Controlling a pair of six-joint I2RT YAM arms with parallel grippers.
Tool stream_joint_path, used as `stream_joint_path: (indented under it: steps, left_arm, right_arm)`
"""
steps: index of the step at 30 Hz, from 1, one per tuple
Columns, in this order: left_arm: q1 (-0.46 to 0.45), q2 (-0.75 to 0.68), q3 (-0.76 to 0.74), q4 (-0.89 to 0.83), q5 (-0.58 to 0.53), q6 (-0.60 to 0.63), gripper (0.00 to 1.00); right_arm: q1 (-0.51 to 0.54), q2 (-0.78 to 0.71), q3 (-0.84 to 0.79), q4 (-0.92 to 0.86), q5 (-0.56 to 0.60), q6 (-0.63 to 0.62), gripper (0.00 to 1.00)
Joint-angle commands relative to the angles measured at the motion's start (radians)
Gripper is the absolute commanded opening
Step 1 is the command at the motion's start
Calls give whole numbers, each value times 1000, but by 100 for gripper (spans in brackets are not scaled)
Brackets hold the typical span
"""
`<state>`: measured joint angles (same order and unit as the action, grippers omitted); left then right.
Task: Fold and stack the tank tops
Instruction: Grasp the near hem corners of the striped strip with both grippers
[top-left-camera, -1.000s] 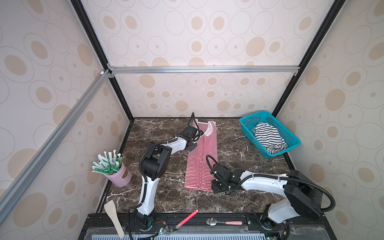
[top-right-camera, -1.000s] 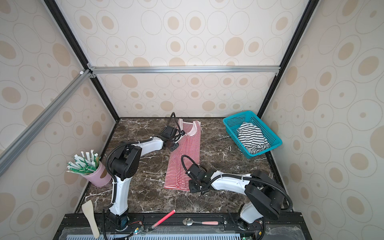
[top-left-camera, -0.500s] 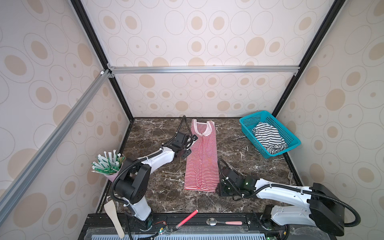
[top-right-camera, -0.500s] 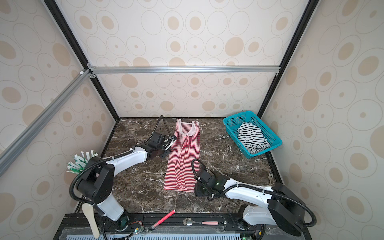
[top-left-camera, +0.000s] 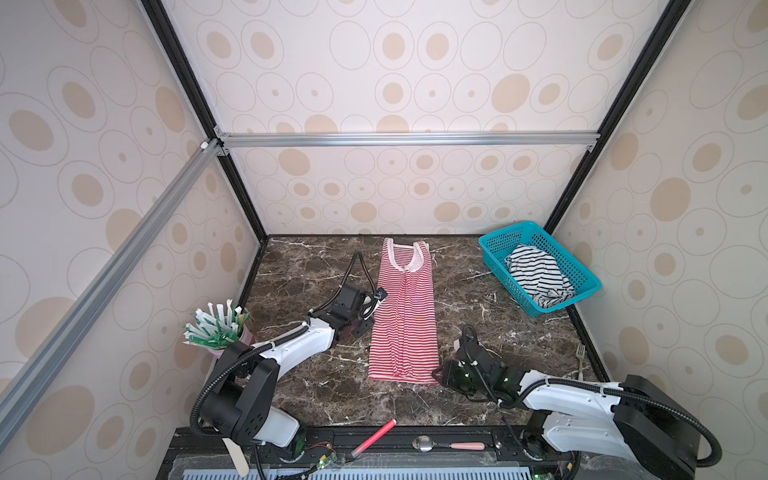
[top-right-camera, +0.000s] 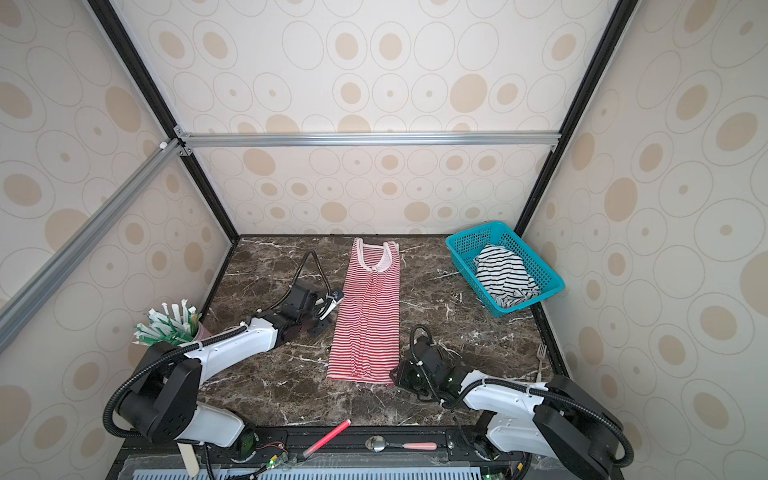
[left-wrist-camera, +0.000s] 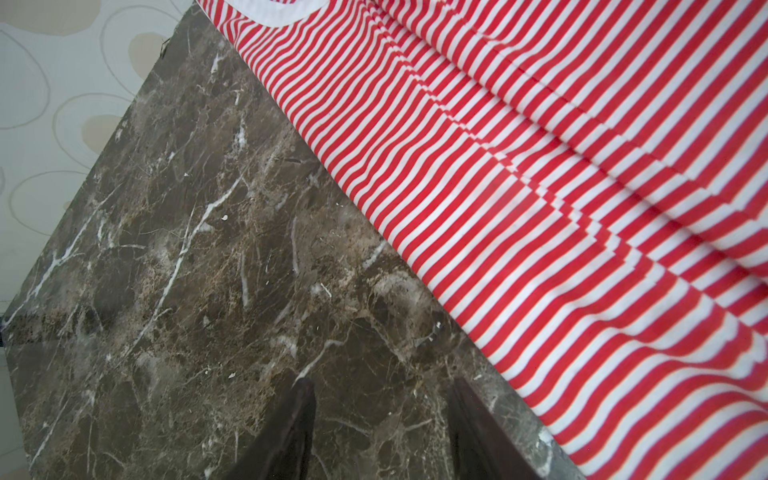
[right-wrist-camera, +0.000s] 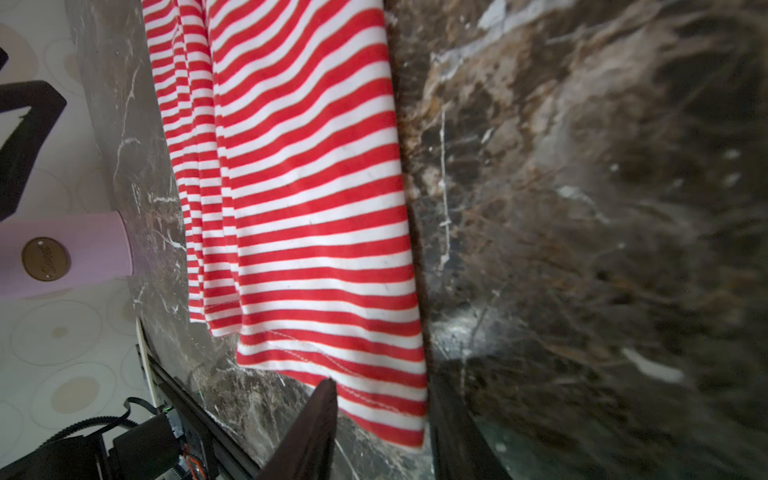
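**A:** Left gripper (left-wrist-camera: 380, 386)?

**B:** Fingers (left-wrist-camera: 299, 415) apart, with only the dark brown marble tabletop (left-wrist-camera: 187, 270) between them. It sits just beside the left edge of the thin-striped red-and-white cloth tank top (top-left-camera: 405, 316), about mid-length. A sliver of marble shows between finger and cloth.

**A:** And a second ago?

**B:** It was at that top's collar end, by the shoulder strap. It has since come back along the left edge, and the arm now lies low and stretched out.

**A:** Right gripper (right-wrist-camera: 382, 399)?

**B:** Jaws apart too, straddling the red top's near right hem corner. The cloth lies in the gap, and no pinch is visible. It was by the same corner a second ago, so little change.

**A:** The top itself?

**B:** Flat on the marble, sides folded in to make a narrow strip. The white-trimmed neck is at the far end. The collar is fully in view in both top views now. Earlier the left gripper covered part of it.

**A:** The other one?

**B:** The wide-striped black-and-white cloth tank top (top-left-camera: 536, 278) is crumpled inside the teal mesh plastic basket (top-left-camera: 500, 243). That's well off to the right of the red top's collar end. Neither has moved.
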<state>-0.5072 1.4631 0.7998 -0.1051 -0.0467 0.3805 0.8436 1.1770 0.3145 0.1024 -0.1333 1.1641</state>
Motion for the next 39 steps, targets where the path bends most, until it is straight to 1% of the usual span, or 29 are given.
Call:
stream_joint_path:
  steps: [1,9,13,20,23,26,29,30,31,32,36,39]
  left_arm:
    - [-7,-23,-2,16,11,8,52]
    - [-7,-39,-6,3,16,13,52]
    - [-9,-46,-14,4,23,15,51]
    - [-13,-61,-38,-7,50,21,52]
    - [-23,-69,-63,1,58,32,53]
    - [-37,-80,-88,-12,73,43,53]
    - [-52,-123,-124,-25,110,67,55]
    - [-58,-136,-133,-29,118,72,57]
    - [-66,-143,-136,-40,136,77,61]
    - [-73,-143,-133,-59,147,82,63]
    - [-116,-168,-138,-109,216,95,65]
    - [-155,-196,-159,-134,246,115,65]
  right_arm:
    - [-6,29,-1,-60,-55,39,38]
    - [-5,3,-12,-70,-75,68,36]
    - [-6,-2,-26,-53,-57,78,34]
    - [-11,55,-30,32,-57,88,31]
    - [-15,97,-11,59,-78,82,29]
    - [-15,117,6,67,-97,76,19]
    - [-17,95,19,50,-92,67,5]
    - [-17,86,30,32,-91,58,0]
    - [-17,76,45,10,-89,46,0]
    - [-17,70,59,-10,-88,39,0]
    - [-20,56,117,-62,-92,7,0]
    - [-32,55,164,-97,-99,-17,0]
